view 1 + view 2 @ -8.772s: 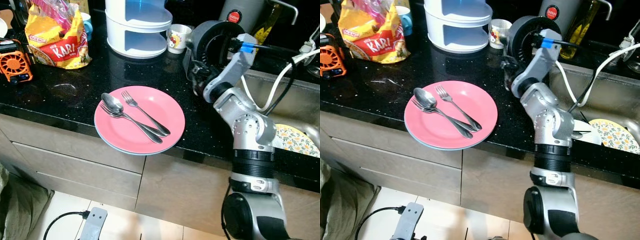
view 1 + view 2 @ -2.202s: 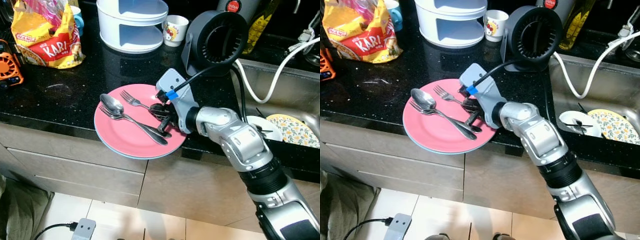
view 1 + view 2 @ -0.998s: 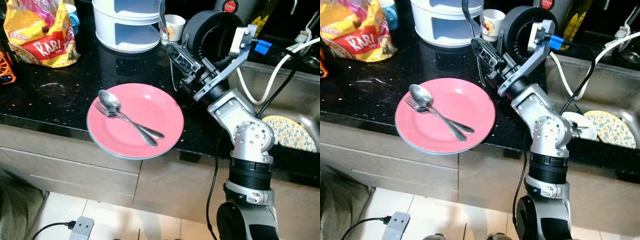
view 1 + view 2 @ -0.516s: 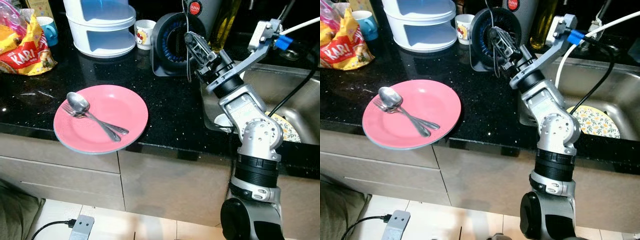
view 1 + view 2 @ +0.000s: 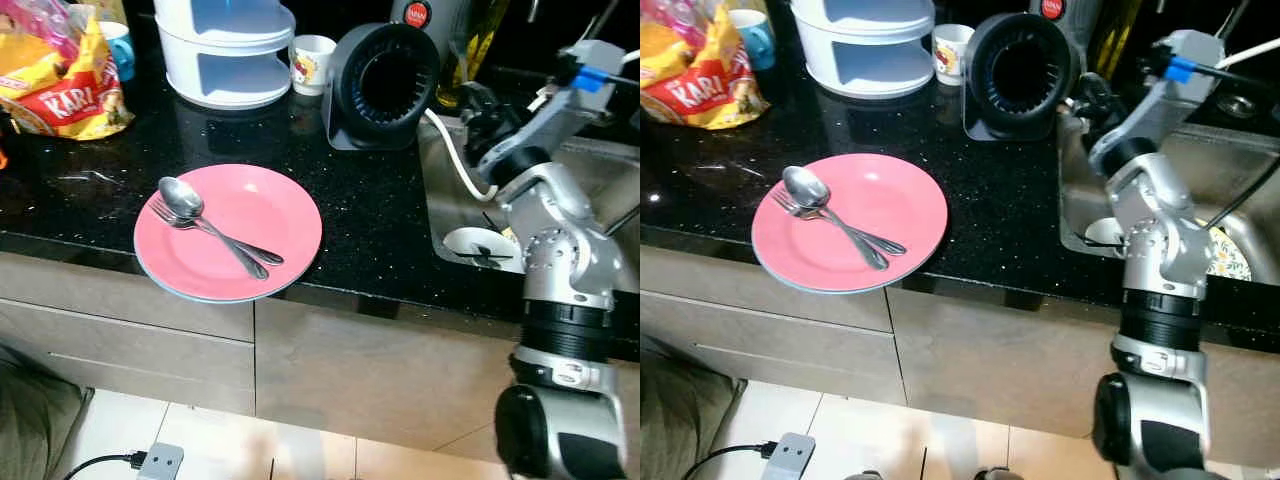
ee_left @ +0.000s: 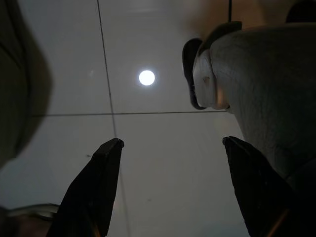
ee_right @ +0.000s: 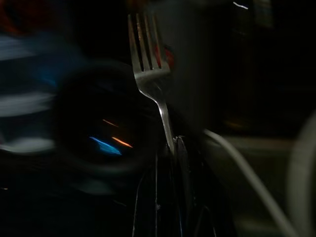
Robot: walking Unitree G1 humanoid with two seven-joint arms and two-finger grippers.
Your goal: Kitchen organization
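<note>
Above the near edge of the sink, at about two o'clock from the pink plate, a fork stood tines-up, pinched by its handle in the right gripper, the two black fingers together on it. Right wrist view dark and blurred, but tines and handle read plainly.

Progress, as judged: one fork off the plate and in hand, apparently bound for the sink. A spoon and a second fork lay crossed on the plate, handles toward four o'clock. Plate itself sat at the counter's front edge, slightly overhanging. So roughly a third of the cutlery dealt with; spoon, fork and plate left.

Outward: black round appliance at one o'clock from the plate, small cup and white tiered container at twelve, yellow snack bag at ten. Dishes in the sink, a white one nearest.

Views compared: head views placed the right arm over the sink edge but left the fork hard to pick out against dark clutter; the wrist view settled the grip. Left gripper hung idle, fingers apart, over pale floor tile beside a person's leg.
</note>
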